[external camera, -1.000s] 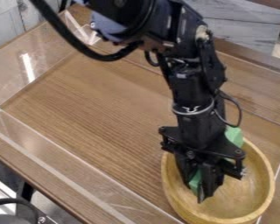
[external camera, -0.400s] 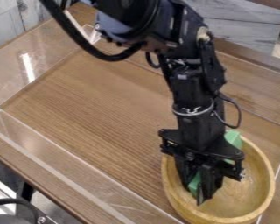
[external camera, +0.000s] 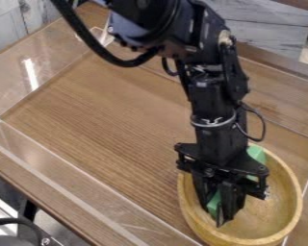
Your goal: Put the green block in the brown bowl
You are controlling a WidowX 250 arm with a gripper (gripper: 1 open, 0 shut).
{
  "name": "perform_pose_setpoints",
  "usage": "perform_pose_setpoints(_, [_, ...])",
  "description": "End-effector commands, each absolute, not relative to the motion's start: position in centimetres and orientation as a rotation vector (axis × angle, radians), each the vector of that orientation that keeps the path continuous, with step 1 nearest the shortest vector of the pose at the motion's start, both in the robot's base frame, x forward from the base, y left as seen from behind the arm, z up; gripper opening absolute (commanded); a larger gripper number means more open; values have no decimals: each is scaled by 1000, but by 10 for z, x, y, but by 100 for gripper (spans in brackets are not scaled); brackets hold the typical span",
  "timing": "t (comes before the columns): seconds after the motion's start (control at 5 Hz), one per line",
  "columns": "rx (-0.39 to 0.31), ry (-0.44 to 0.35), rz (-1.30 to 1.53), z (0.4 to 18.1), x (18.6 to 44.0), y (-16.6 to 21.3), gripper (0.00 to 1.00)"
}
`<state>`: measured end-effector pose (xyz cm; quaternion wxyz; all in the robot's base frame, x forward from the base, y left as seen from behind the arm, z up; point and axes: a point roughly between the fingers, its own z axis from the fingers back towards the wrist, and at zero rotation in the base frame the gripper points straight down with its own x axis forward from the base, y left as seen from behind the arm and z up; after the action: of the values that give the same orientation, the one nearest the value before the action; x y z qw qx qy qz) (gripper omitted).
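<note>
The brown bowl (external camera: 191, 215), light wood with a thick rim, sits at the front right of the table. My gripper (external camera: 229, 204) points steeply down into it, its black fingers low inside the bowl. The jaws are shut on the green block (external camera: 256, 155). The block is tilted: one end shows to the right behind the wrist, and a strip of green shows between the fingers near the bowl's floor. I cannot tell whether the block's lower end touches the bowl.
The wooden table (external camera: 105, 125) is ringed by a clear plastic wall (external camera: 41, 159) along its left and front edges. The black arm (external camera: 202, 77) with its cables leans in from the top centre.
</note>
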<state>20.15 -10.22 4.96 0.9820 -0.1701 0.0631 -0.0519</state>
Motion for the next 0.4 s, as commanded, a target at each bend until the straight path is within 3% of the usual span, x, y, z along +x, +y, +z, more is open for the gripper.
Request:
perform_pose_setpoints(0.0, [-359,84,-100,60,214,-103,0])
perform_pose_setpoints(0.2, [-361,98,-97,60,213,-103,0])
